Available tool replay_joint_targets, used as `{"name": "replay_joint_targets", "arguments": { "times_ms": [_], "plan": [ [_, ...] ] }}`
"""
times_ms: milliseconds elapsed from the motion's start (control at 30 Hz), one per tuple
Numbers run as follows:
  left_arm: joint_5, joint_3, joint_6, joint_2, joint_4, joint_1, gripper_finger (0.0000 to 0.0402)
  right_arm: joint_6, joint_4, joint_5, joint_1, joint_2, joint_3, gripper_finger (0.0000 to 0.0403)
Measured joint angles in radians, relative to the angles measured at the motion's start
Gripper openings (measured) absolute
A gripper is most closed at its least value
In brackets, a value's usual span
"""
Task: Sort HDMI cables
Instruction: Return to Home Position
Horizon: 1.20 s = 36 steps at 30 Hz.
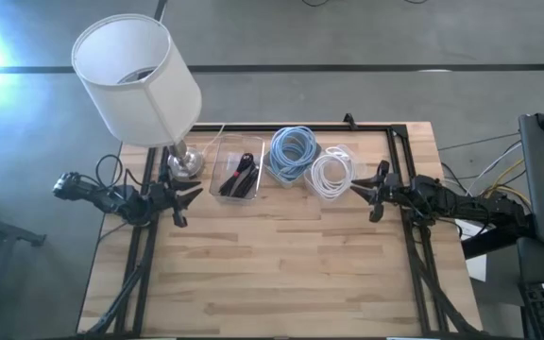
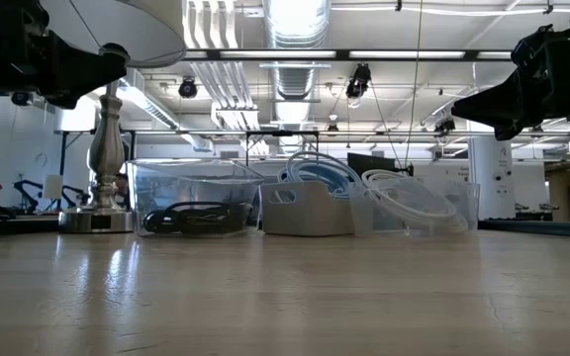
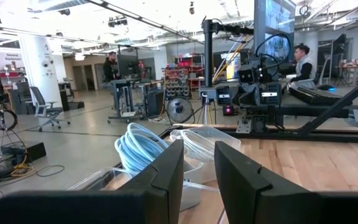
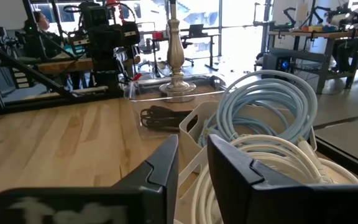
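Three tubs stand in a row at the table's far side. The left clear tub (image 1: 237, 175) holds thin black tied bundles (image 1: 243, 172). The middle tub holds light blue coils (image 1: 293, 153) that rise above its rim. The right clear tub holds white coils (image 1: 331, 174). My left gripper (image 1: 193, 195) hovers open above the table's left edge, left of the black-cable tub. My right gripper (image 1: 362, 187) hovers open at the right edge, just right of the white coils. Both point inward and hold nothing.
A lamp with a white shade (image 1: 137, 77) and a metal foot (image 1: 185, 162) stands at the far left corner, next to the left tub. The near half of the wooden table (image 1: 281, 274) is bare wood. People show in the room beyond.
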Motion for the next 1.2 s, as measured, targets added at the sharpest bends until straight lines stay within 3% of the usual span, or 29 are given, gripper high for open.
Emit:
{"name": "replay_joint_targets", "arguments": {
  "times_ms": [300, 900, 1200],
  "plan": [
    [0.0, 0.0, 0.0, 0.0, -0.001, 0.0, 0.0094, 0.0, 0.0, 0.0, 0.0, 0.0, 0.0, 0.0068],
    [0.0, 0.0, 0.0, 0.0, 0.002, 0.0, 0.0094, 0.0, 0.0, 0.0, 0.0, 0.0, 0.0, 0.0091],
    [0.0, 0.0, 0.0, 0.0, 0.002, 0.0, 0.0094, 0.0, 0.0, 0.0, 0.0, 0.0, 0.0, 0.0075]
  ]
}}
